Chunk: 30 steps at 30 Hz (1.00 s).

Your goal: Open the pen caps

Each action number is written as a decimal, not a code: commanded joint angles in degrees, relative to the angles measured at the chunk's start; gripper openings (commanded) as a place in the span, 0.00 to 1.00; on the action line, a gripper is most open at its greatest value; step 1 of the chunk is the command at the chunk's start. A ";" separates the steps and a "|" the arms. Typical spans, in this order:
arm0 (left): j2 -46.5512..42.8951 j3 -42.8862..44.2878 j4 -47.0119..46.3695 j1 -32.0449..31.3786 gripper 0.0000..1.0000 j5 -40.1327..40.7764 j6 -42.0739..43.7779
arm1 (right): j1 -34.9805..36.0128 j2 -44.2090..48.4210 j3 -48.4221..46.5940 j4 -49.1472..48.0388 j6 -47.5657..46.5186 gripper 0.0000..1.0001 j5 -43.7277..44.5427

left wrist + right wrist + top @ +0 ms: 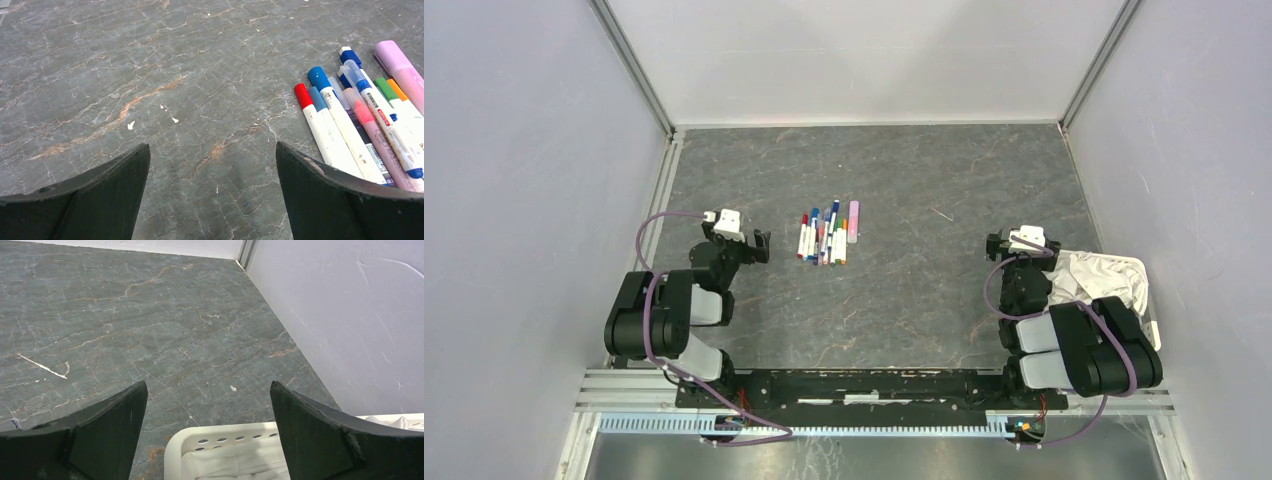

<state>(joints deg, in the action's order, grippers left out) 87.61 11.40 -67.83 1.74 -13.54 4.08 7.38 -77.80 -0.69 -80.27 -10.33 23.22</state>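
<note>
I see the pens (pixel 827 235) bunched side by side on the grey stone-patterned table (pixel 924 170), a little toward 9 o'clock from its middle in the top view. My left gripper (pixel 760 246) sits just beside them, with the bundle at its 3 o'clock. In the left wrist view the fingers are spread wide with nothing between them, and the pens fan out at 2 to 3 o'clock. The pen caps are all on: red (pixel 302 95), blue (pixel 318 78), green (pixel 385 88), orange (pixel 396 89). The thick pink-lilac marker (pixel 400 62) lies outermost. Several barrels carry fine print and one has a small red label (pixel 382 116), but none of it is readable.

My right gripper (pixel 995 244) is well apart at the table's 3 o'clock side, likewise wide and empty, above a white perforated basket (pixel 220 442) holding white cloth.
</note>
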 commanded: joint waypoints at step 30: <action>-11.11 39.05 68.88 6.75 1.00 -2.39 -0.23 | -0.18 16.03 -21.05 54.16 32.13 0.98 -22.56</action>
<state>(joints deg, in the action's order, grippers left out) 79.26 42.87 -19.84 6.35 -13.72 2.98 7.60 -59.68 -15.99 -34.70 11.14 10.74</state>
